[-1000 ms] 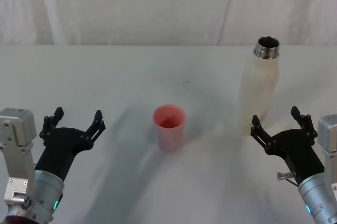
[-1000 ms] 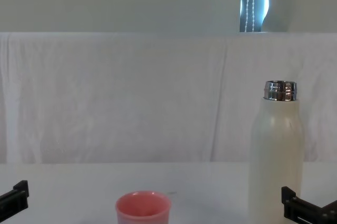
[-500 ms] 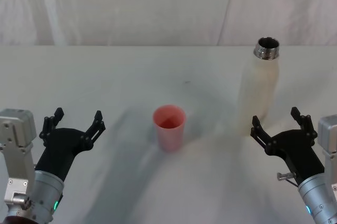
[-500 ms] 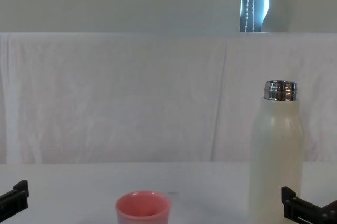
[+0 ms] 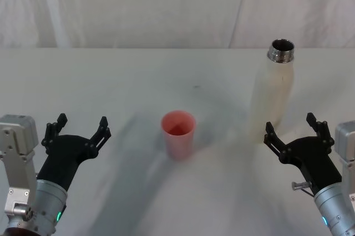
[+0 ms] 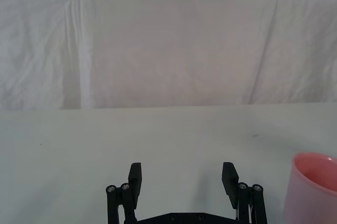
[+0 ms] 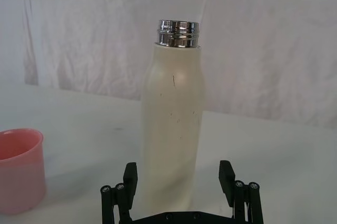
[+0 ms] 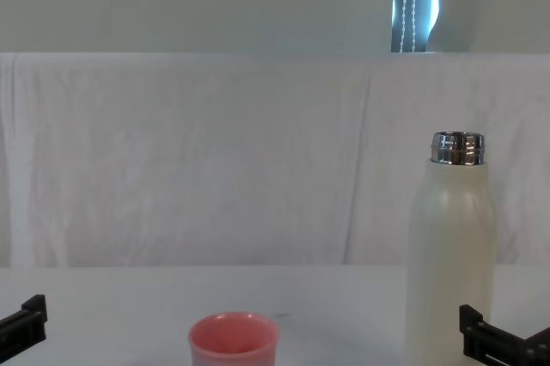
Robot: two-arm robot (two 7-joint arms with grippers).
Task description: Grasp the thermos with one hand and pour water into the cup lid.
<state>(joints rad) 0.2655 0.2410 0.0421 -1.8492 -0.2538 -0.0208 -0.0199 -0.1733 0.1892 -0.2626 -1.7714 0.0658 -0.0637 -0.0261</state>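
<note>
- The thermos (image 5: 273,93) stands upright on the counter (image 5: 138,81), on my right side, its cap off and the chrome neck open at the top, so it looks ready to pour once I lift it.
- The cup lid (image 5: 178,134) sits mouth-up near the middle of the counter, well apart from the thermos and nearer to me; that free space between them gives room to tip the thermos over it.
- My right hand (image 5: 293,133) is low over the counter just in front of the thermos, not touching it; its jaws are spread wide and, in the right wrist view, they frame the thermos base, lined up for a side grasp.
- My left hand (image 5: 77,131) rests low on the left, beside the cup lid but apart from it, jaws wide and holding nothing.
- I judge the grasp is not yet made; the next move calls for a short reach forward.
</note>
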